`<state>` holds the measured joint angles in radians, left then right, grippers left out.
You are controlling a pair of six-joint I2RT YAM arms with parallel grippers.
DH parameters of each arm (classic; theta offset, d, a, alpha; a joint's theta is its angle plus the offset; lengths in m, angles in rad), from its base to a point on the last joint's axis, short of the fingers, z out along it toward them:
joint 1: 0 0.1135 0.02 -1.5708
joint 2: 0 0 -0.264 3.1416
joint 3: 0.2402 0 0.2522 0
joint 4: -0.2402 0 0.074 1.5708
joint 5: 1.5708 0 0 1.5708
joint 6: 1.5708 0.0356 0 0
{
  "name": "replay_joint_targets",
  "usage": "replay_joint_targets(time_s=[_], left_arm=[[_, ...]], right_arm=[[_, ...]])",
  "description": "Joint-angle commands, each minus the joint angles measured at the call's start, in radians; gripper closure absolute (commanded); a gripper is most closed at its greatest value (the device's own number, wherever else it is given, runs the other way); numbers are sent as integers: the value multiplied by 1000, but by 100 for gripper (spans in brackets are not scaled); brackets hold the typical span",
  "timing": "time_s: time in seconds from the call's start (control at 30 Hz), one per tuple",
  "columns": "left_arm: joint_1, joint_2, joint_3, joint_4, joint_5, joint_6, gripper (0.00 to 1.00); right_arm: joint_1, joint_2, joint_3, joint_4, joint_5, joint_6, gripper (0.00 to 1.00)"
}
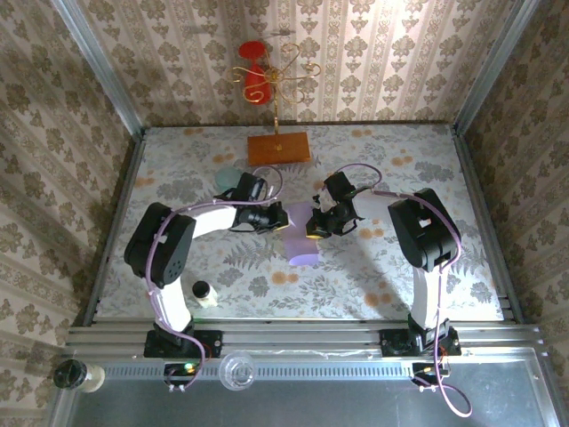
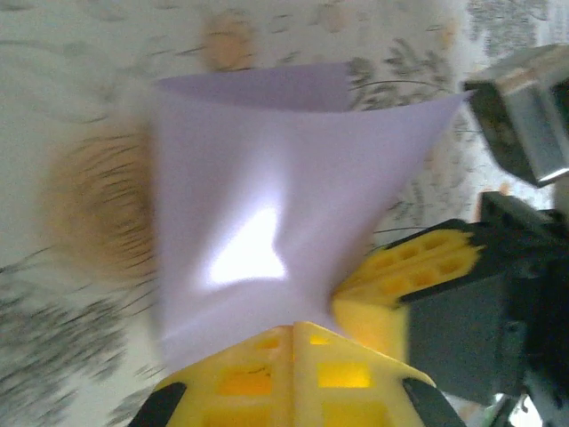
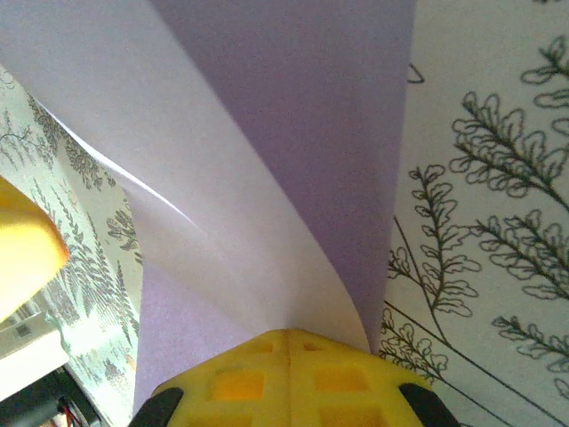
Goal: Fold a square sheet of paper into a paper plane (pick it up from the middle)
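Low in each wrist view, the left pincer (image 2: 293, 333) and right pincer (image 3: 287, 340) were each clamped on the curled square sheet of paper (image 2: 267, 169).

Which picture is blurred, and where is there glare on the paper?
Left wrist view: the table is smeared by motion blur, and a white glare patch sits mid paper sheet. Right wrist view: the fern print is sharp.
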<state>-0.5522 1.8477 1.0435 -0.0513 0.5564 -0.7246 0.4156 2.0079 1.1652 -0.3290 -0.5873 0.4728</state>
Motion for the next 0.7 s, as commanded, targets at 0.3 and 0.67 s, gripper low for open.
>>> replay_joint_targets(time_s=[0.3,0.67], left_arm=[[29,133,13,91,25,-67,97],[105,26,-46,81,-1,-13,97]], right_arm=[[-6,153,-93,-188,297,-17,95],[-9,161,-108,-171,295,-10,95]])
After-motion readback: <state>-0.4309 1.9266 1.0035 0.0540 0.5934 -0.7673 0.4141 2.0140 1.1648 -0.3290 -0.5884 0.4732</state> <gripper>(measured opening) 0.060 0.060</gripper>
